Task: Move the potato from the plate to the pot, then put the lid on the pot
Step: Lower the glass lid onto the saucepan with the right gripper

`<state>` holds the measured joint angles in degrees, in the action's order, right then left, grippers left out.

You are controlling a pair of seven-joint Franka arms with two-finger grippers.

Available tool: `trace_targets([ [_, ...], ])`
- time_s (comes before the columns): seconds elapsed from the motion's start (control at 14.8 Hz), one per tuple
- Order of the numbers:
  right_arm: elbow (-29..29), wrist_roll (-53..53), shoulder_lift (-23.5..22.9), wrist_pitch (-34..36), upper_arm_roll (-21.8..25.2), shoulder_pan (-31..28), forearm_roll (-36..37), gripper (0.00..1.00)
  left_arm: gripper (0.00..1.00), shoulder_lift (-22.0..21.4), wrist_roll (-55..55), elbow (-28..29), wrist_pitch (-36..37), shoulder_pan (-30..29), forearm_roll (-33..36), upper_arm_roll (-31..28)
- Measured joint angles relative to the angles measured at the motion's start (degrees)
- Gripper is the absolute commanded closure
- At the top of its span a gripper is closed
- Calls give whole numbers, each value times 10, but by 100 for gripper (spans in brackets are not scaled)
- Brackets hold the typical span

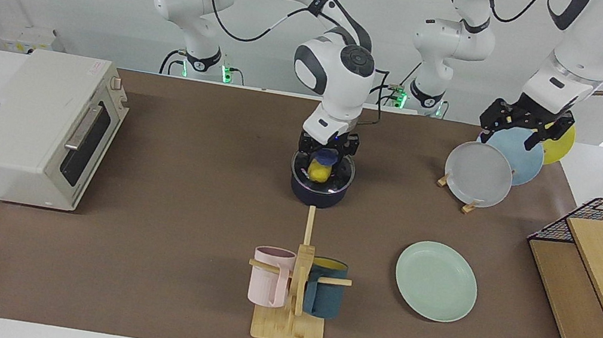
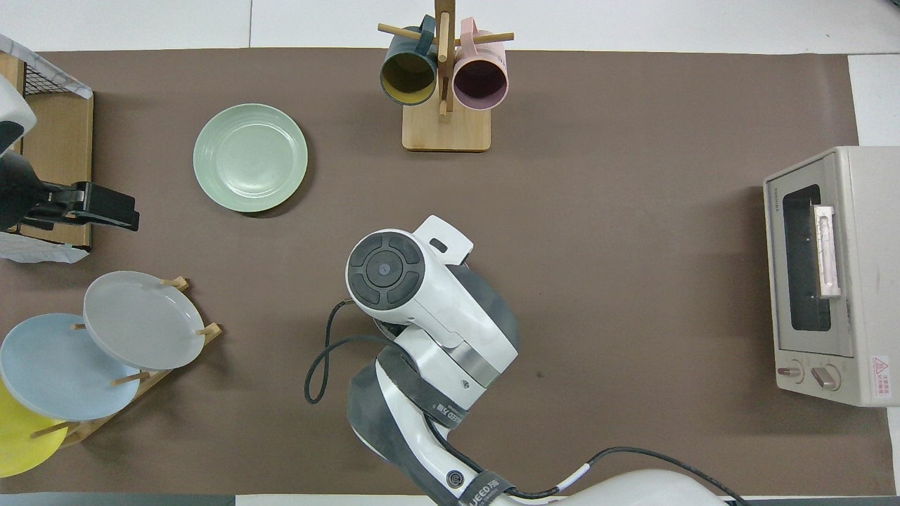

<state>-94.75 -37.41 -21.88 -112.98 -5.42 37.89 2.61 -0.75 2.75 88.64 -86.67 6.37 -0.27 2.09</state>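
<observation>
Now the pot (image 1: pixel 318 187) sits in the middle of the brown mat with the potato (image 1: pixel 319 170) inside it and the lid (image 1: pixel 339 176) on top. The right gripper (image 1: pixel 327 152) is right over the lid's blue knob; I cannot tell if its fingers pinch it. The plate (image 1: pixel 436 281) holds nothing and lies farther from the robots, toward the left arm's end. The left gripper (image 1: pixel 517 126) waits spread above three plates in a rack (image 1: pixel 486 165). Two mugs hang on one wooden stand (image 1: pixel 294 289). One toaster oven (image 1: pixel 39 124) stands at the right arm's end, with bare mat between it and the pot.
</observation>
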Motion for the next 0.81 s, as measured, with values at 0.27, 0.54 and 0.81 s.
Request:
trace_targets([
  [0.27, 2, 0, 4, -1, 2, -1, 0, 0, 0, 0, 0, 0, 0, 0, 0, 0],
  [0.54, 25, -2, 35, 4, 7, -26, -2, 0, 0, 0, 0, 0, 0, 0, 0, 0],
  [0.81, 88, -2, 58, 71, 8, -67, -14, 0, 0, 0, 0, 0, 0, 0, 0, 0],
])
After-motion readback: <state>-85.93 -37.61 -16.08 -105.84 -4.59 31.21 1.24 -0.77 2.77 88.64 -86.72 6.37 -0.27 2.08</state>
